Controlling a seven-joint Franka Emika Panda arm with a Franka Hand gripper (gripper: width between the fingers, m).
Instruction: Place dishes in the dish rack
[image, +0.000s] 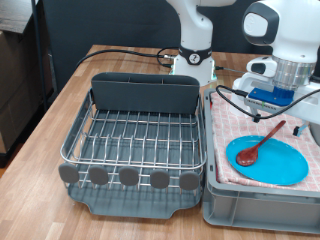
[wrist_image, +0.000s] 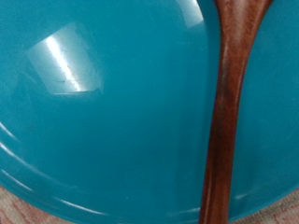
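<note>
**Spoon lies on the plate, rack stands bare of dishes**

Closest to my wrist camera is the blue plate (wrist_image: 103, 121), filling almost the whole picture, glossy, with a bright patch of reflected light on it. The dark red-brown spoon (wrist_image: 229, 112) lies across it, its handle running the length of the frame. A sliver of checked pinkish cloth (wrist_image: 19, 213) shows past the plate's rim in both lower corners. None of my fingers appear in this view, so I cannot tell from it how wide my pincer stands.

In the exterior view, the plate (image: 285, 165) rests on the cloth (image: 225, 140) that covers the grey plastic bin (image: 260, 205) at the view's lower right. The spoon (image: 262, 144) lies with its bowl on the plate and its handle slanting up toward the view's top right, out past the rim.

My gripper (image: 272, 102) hangs above the far end of the bin, just beyond the spoon's handle tip, holding nothing that I can see. Its fingers are hidden behind the blue-and-white hand body, so whether they are spread or closed I cannot tell.

To the exterior view's left, touching the bin's side, the dish rack (image: 140, 140) sits on the wooden table (image: 60, 100), its wire bed holding no dish and its grey caddy wall at the far side.
</note>
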